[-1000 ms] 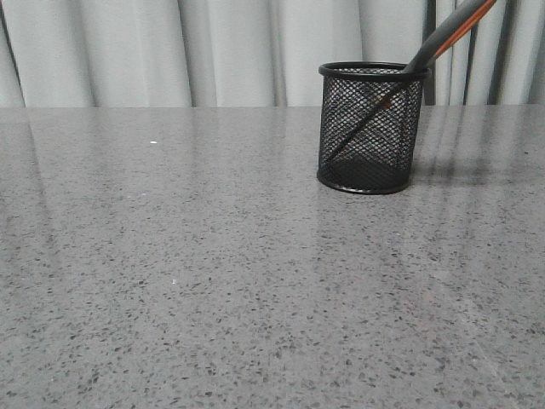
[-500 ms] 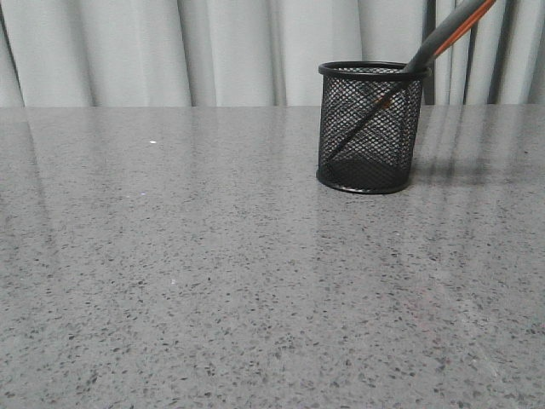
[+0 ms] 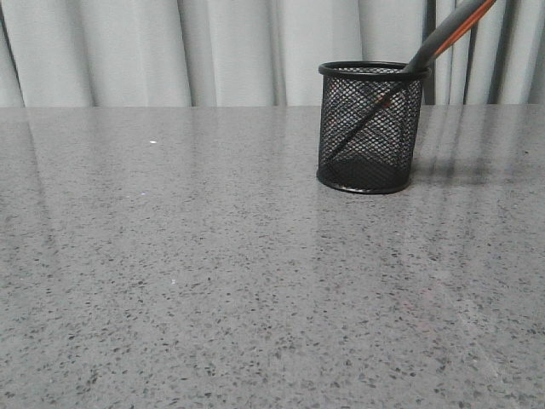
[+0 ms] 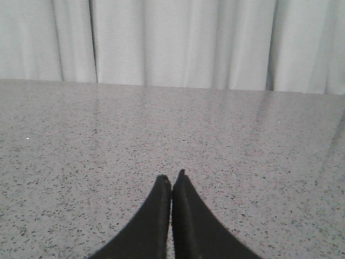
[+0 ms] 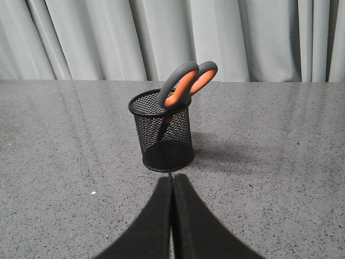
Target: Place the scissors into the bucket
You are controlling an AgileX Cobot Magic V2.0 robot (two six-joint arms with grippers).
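Observation:
The black wire-mesh bucket [image 3: 370,128] stands upright on the grey speckled table, right of centre and towards the back. The scissors [image 3: 447,34] stand blades-down inside it, their dark grey handles lined orange leaning out over the rim to the right. In the right wrist view the bucket [image 5: 164,132] holds the scissors [image 5: 186,83] just beyond my right gripper [image 5: 172,178], which is shut and empty, apart from the bucket. My left gripper [image 4: 171,179] is shut and empty over bare table. Neither gripper shows in the front view.
The grey speckled table [image 3: 213,273] stretches wide in front of and left of the bucket. Pale curtains [image 3: 213,51] hang behind the table's far edge. A tiny white speck [image 3: 152,142] lies at the far left.

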